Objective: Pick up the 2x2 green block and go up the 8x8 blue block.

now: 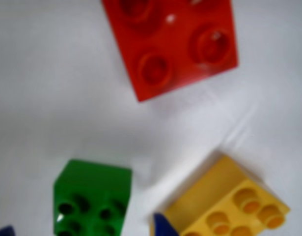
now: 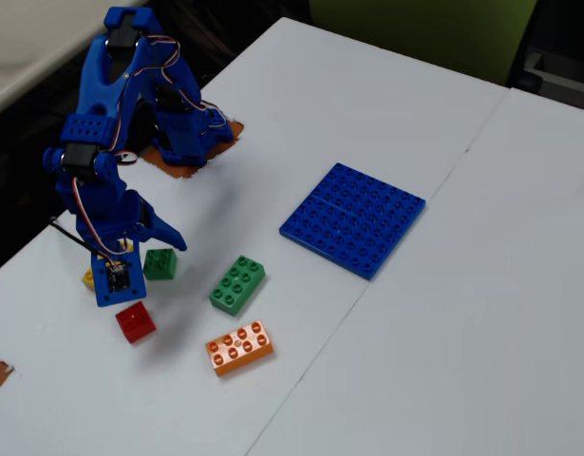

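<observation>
**Five bricks on desk, jaws above small green brick**

One small green brick sits on the white desk, not lifted, right beside the blue arm's lower end in the fixed view. Wrist view shows it at the bottom edge, studs up, lying between two blue fingertips that poke in from below, one at the left corner, one just right of the brick. Jaws are spread, straddling the brick; contact with it cannot be confirmed.

Yellow brick lies just right of the right fingertip in the wrist view; in the fixed view it is mostly hidden behind the arm. Red brick sits near, toward the camera; wrist view has it at top.

Longer green brick lies to the right of the small one, apart from it. Orange brick lies below that.

Blue plate lies flat, well apart to the right, with nothing on it.

Arm is folded downward from its base at the desk's far left.
</observation>
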### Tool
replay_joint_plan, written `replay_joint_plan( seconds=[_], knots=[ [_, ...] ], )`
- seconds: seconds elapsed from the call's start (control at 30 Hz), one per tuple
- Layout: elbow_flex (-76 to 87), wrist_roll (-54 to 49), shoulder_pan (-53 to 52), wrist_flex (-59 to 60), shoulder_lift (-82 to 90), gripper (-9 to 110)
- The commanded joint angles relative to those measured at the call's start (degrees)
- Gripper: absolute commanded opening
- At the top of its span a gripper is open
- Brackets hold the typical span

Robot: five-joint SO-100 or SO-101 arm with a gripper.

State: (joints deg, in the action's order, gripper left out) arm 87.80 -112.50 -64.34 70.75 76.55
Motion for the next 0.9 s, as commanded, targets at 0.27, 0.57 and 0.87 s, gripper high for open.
replay_joint_plan(
  seconds=[0.27, 0.57, 0.87],
  knots=[
    [-0.26, 0.44, 1.05, -2.64, -2.29, 29],
    [-0.09, 0.53, 1.85, -2.64, -2.64, 23],
    [0.88, -0.79, 2.55, -2.46, -1.85, 11]
  ],
)
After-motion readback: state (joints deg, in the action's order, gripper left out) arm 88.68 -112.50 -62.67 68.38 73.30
